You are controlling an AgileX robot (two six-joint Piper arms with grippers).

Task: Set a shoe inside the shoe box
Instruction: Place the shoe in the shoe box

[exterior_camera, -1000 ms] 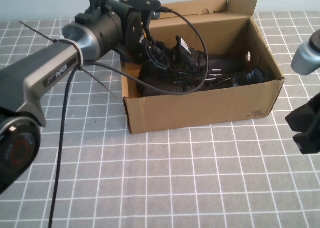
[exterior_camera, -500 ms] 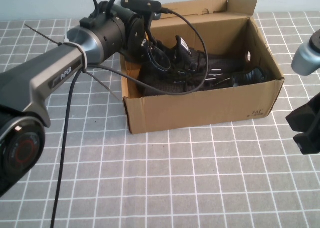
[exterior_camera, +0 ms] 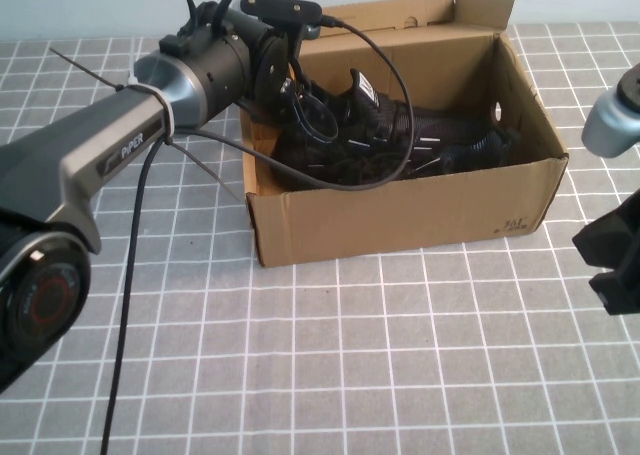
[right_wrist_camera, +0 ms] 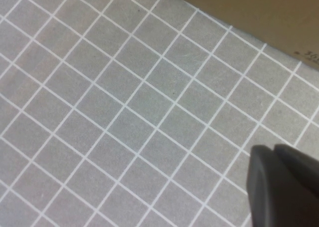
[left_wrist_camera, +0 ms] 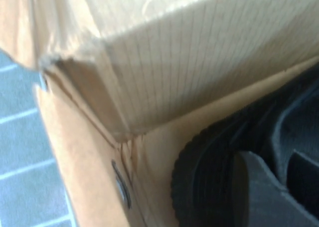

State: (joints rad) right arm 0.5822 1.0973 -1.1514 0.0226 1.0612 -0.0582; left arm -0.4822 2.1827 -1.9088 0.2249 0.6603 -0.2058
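Note:
The brown cardboard shoe box stands open at the middle back of the table, lid flap up behind it. A black knit shoe with white dashes lies lengthwise inside, white tongue label up, toe toward the right end wall. My left gripper reaches into the box's left end and is closing on the shoe's heel. In the left wrist view my left gripper sits at the black heel, close to the box's inner corner. My right gripper is shut and empty, hovering over the table right of the box.
A black cable loops from the left arm over the box's front wall. The table is covered by a grey mat with a white grid. The right wrist view shows the same mat and the box's lower edge.
My left gripper has shifted slightly at the box's left end. The shoe has shifted with it, its toe drawing a little left from the right end wall.

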